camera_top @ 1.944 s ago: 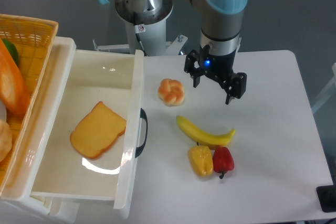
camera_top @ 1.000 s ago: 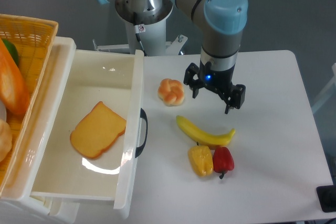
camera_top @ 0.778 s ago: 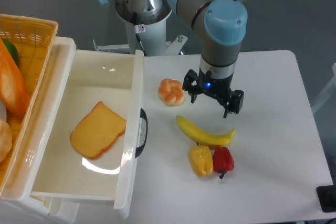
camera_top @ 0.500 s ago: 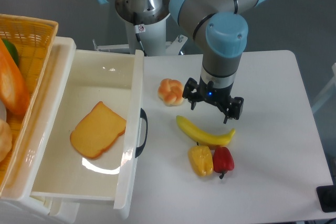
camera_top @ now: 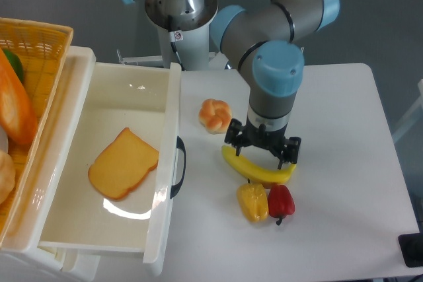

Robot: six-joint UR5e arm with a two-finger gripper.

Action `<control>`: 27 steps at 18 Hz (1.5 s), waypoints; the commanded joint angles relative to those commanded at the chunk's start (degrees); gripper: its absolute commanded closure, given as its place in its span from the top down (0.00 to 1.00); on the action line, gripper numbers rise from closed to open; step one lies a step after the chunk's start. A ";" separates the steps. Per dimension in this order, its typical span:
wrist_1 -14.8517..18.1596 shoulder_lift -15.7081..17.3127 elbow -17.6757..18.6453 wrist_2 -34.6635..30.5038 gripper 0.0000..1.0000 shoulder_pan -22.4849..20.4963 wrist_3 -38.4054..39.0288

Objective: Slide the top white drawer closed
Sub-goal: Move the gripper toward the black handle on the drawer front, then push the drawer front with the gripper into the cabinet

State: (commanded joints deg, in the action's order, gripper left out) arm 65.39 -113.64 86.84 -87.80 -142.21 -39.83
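The top white drawer (camera_top: pixel 112 163) is pulled far out at the left side of the table (camera_top: pixel 344 183), with a slice of bread (camera_top: pixel 123 163) inside it. Its black handle (camera_top: pixel 179 167) faces the fruit. The gripper (camera_top: pixel 262 152) hangs high over the table, its two fingers spread wide and holding nothing. A bread roll (camera_top: pixel 215 115) lies near.

We counted one top white drawer (camera_top: pixel 165 163), one bread slice (camera_top: pixel 123 163), one roll (camera_top: pixel 215 115), one banana (camera_top: pixel 254 170), two peppers (camera_top: pixel 252 202) (camera_top: pixel 281 201), one orange basket (camera_top: pixel 36 44) and one gripper (camera_top: pixel 261 150).
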 joint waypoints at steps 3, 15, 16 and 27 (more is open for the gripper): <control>0.00 -0.53 0.00 0.70 1.00 1.41 2.83; 0.09 -1.06 0.62 6.33 1.00 2.55 8.02; 0.09 -1.06 0.70 6.33 1.00 2.55 8.02; 0.79 -0.36 0.26 10.28 1.00 2.64 7.93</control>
State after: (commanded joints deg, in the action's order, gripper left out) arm 66.18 -114.00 87.10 -77.53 -139.57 -31.90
